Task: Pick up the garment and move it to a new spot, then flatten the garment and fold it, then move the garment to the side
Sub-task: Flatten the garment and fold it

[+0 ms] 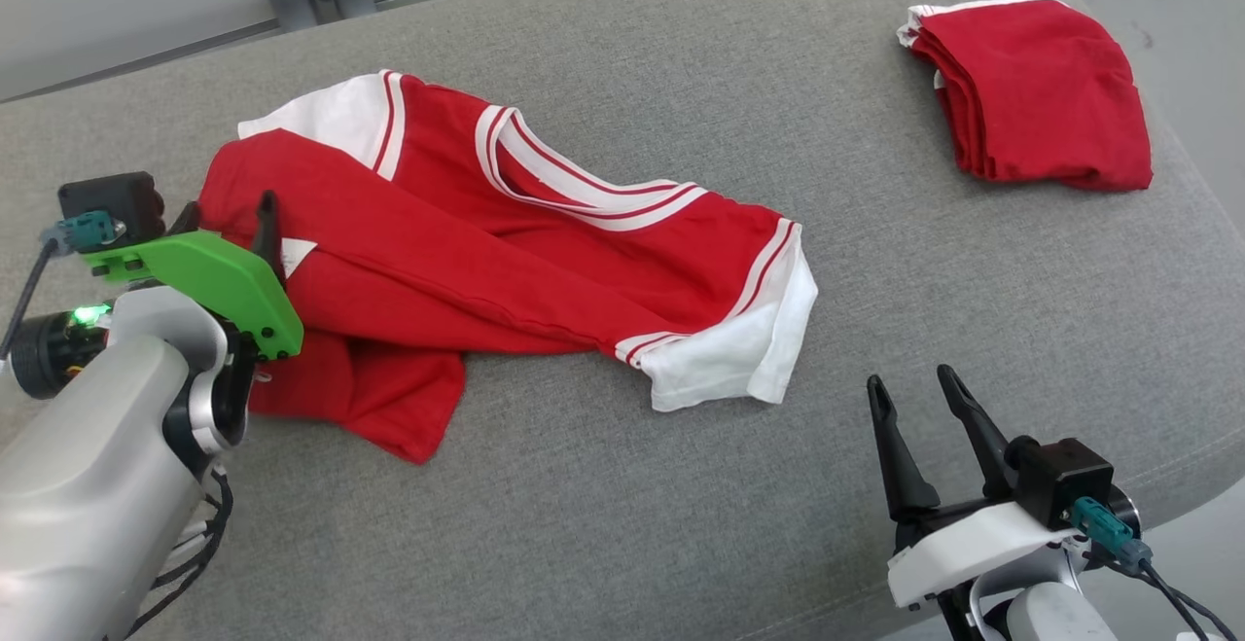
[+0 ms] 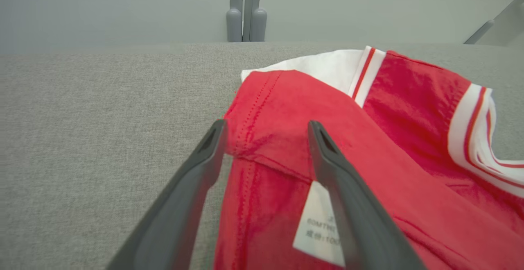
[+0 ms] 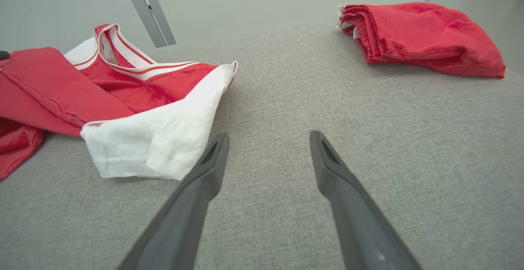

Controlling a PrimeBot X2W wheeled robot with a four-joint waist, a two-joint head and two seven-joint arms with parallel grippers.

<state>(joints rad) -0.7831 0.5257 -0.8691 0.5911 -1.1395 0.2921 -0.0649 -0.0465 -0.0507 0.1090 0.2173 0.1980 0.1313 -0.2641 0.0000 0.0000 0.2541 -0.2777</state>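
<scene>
A red T-shirt with white sleeves and a striped collar lies crumpled and partly doubled over on the grey table. My left gripper stands open at the shirt's left edge. Its fingers straddle a folded red hem with a white care label just below. My right gripper hangs open over bare table, a little to the right of the shirt's white sleeve, with nothing between its fingers.
A second red garment, folded, lies at the table's far right corner and appears again in the right wrist view. The padded grey table rounds off at its right edge. A pale wall with a metal post stands behind.
</scene>
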